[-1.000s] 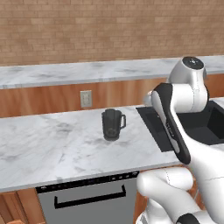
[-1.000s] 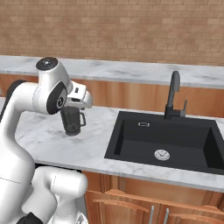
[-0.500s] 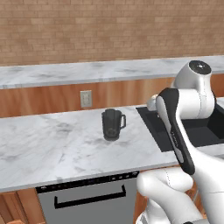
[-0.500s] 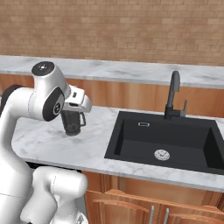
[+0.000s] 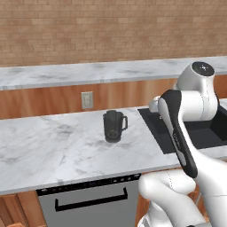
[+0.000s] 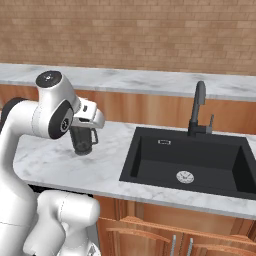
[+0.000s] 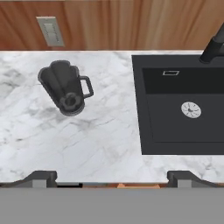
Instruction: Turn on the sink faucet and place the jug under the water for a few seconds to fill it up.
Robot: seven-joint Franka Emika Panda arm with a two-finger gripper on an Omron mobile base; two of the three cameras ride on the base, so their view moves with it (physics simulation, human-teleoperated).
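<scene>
The dark jug (image 5: 114,126) stands upright on the white marble counter (image 5: 53,146), left of the black sink (image 6: 150,160); its handle points toward the sink. From the hand view the jug (image 7: 64,87) lies at upper left and the sink (image 7: 175,127) with its silver drain (image 7: 191,110) at right. The dark sink faucet (image 6: 197,107) rises behind the basin, spout arched over it. The water is out of view. My gripper (image 7: 113,178) hangs open and empty high above the counter's front edge, apart from the jug; its fingertips (image 7: 41,177) stand wide.
A wall outlet (image 5: 87,99) sits on the wood panel behind the jug. A raised marble ledge (image 5: 88,73) runs along the brick wall. A dishwasher front (image 5: 88,204) lies under the counter. Bare marble lies left of and in front of the jug.
The arm's upper joints have drawn back slightly toward my base and the hand has shifted a little. The jug has not moved and the jaws stay open.
</scene>
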